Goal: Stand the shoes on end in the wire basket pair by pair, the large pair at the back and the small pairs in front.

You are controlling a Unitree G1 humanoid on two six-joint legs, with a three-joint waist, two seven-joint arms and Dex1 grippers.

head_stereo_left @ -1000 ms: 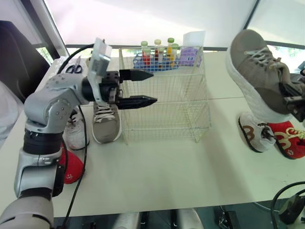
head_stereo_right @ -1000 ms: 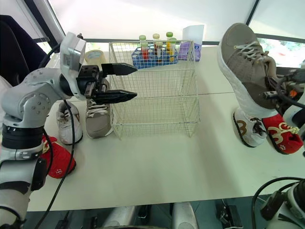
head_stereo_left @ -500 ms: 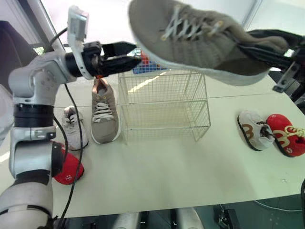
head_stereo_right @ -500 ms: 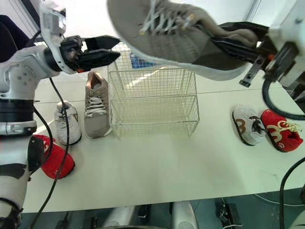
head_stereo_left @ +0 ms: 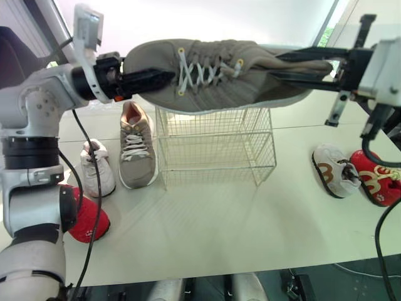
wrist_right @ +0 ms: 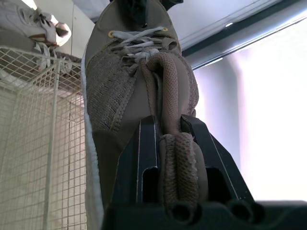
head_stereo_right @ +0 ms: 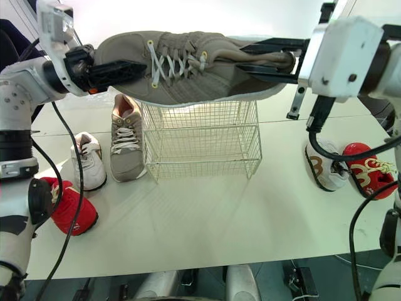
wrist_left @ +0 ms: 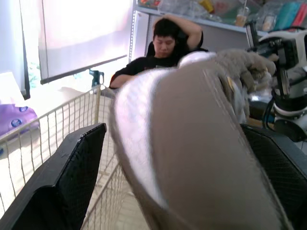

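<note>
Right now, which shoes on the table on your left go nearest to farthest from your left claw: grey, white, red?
From the left claw, in the left eye view:
1. Grey shoe, just below it.
2. White shoe, further left.
3. Red shoe, by the front edge.

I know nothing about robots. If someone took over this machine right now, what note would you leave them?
Right end effector: shut on the heel of the large tan shoe, held flat above the wire basket.
Left end effector: open, straddling that shoe's toe.
On the table, robot's left of the basket: second large shoe, white small shoe, red small shoe. On its right: white-and-brown small shoe, second red shoe.
Done: no shoe in the basket yet.
Left: stand all six on end, large pair at the back.
</note>
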